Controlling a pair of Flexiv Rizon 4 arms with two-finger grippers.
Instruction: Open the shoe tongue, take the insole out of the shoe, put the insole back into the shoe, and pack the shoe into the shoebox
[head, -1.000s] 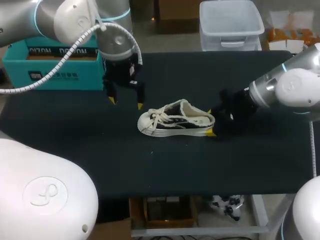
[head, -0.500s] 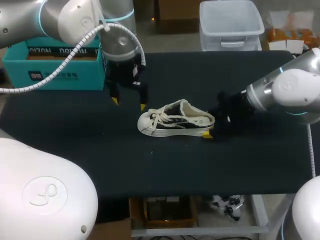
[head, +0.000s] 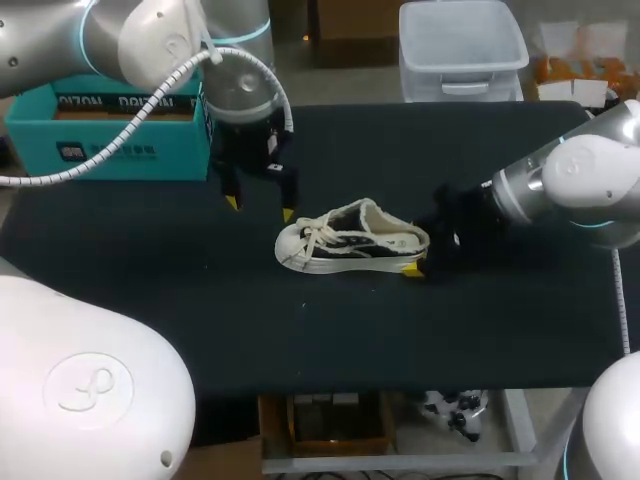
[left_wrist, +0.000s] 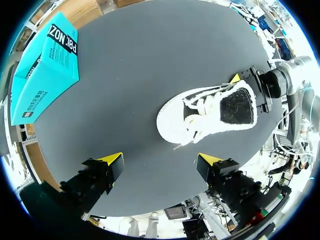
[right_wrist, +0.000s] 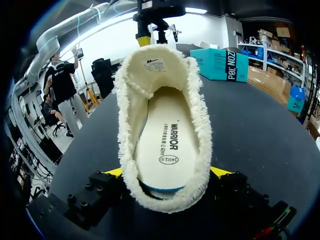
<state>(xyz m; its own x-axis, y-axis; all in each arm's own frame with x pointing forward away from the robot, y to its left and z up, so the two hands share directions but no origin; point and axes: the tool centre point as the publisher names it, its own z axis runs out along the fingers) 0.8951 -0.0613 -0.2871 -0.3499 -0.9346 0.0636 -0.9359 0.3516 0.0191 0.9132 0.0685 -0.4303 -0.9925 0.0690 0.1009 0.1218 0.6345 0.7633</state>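
Two robot arms reach over a dark table (head: 300, 340), one from each side. A single low shoe (head: 350, 238), white with black panels, lies on its sole near the middle of the table, its toe toward the left arm and its heel toward the right arm. The white laces (left_wrist: 197, 120) are loosely tied over the tongue. The left gripper (head: 260, 208) hangs above the table just beside the toe, its yellow-tipped fingers spread wide apart with nothing between them. The right gripper (right_wrist: 167, 172) sits low at the heel, and its two fingers are spread wide open on both sides of the fleecy heel collar. Seen from that wrist, the pale insole (right_wrist: 167, 145) lies flat inside the shoe. A teal shoebox (head: 110, 125) stands at the far left edge of the table, well apart from the shoe.
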